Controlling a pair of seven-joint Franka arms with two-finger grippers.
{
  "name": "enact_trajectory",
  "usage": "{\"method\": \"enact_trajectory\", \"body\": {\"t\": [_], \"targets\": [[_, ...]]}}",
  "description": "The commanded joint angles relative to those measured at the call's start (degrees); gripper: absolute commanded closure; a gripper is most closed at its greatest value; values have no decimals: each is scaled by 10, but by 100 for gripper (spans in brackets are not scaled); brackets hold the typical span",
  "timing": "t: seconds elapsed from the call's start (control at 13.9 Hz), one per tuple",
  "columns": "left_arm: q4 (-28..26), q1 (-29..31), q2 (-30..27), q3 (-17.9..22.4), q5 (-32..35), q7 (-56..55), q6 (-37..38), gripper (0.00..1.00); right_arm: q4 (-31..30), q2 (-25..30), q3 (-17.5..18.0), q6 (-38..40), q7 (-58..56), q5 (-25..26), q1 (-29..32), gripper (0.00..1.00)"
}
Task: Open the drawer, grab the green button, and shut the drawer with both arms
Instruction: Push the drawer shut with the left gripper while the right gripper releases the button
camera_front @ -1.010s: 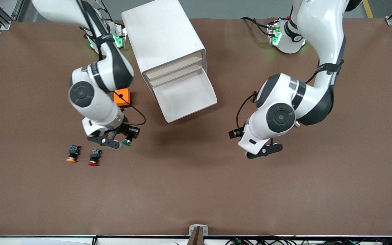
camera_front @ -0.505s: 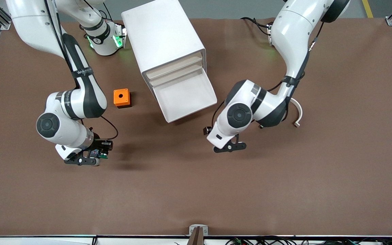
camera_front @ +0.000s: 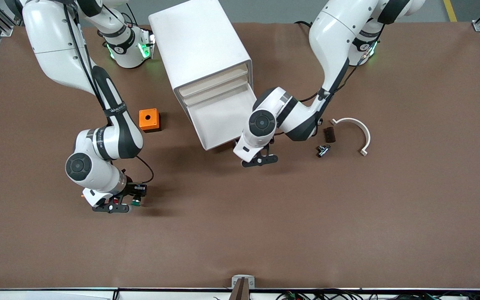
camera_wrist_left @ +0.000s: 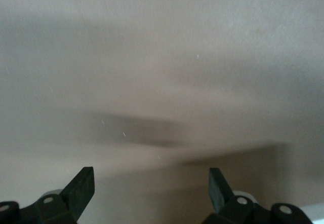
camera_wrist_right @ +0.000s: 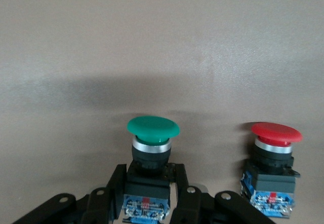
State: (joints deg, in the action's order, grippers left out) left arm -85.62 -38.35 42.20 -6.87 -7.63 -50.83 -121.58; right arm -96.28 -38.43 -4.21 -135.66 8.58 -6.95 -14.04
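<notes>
The right gripper (camera_front: 120, 205), low over the table toward the right arm's end, has its fingers (camera_wrist_right: 114, 191) clamped on the black body of the green button (camera_wrist_right: 152, 153), which sits between them with its cap sticking out to one side of the fingers; a red button (camera_wrist_right: 271, 165) lies on the table just beside it. The button's long axis runs level from its bluish rear out to the green cap, crosswise to the downward-pointing fingers. An orange block (camera_front: 148, 119) lies between this arm and the cabinet (camera_front: 200, 54). The drawer (camera_front: 223, 118) is pulled out and looks empty, so opening it and taking the button appear done; setting the button down and shutting the drawer seem to be what is left. The left gripper (camera_front: 258, 160) hangs just off the drawer's front edge, fingers (camera_wrist_left: 81, 191) spread apart with nothing between them. Toward the left arm's end lie a small dark block (camera_front: 329, 134), a small metal part (camera_front: 322, 150) and a white curved piece (camera_front: 365, 129)
</notes>
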Motion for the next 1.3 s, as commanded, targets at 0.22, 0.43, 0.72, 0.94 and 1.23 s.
{"method": "enact_trajectory", "body": {"t": [0.22,0.43,0.72,0.94,1.23], "targets": [[-24,-33,-12,-30,-42,-112,-7,1,17,-30,4,-13,-9,-13,14,62],[-36,-49,-14,-45,-91,-148,-3,1,44,-24,4,2,-9,-30,14,19],[-48,-50,-15,-82,-98,-205,-2,1,84,10,9,94,-22,-43,61,0],[-54,-50,-15,-94,-98,-224,-1,1,77,62,6,127,-67,-42,86,0],[-50,-38,-20,-96,-94,-229,4,1,66,135,-1,225,-115,-33,110,0]]}}
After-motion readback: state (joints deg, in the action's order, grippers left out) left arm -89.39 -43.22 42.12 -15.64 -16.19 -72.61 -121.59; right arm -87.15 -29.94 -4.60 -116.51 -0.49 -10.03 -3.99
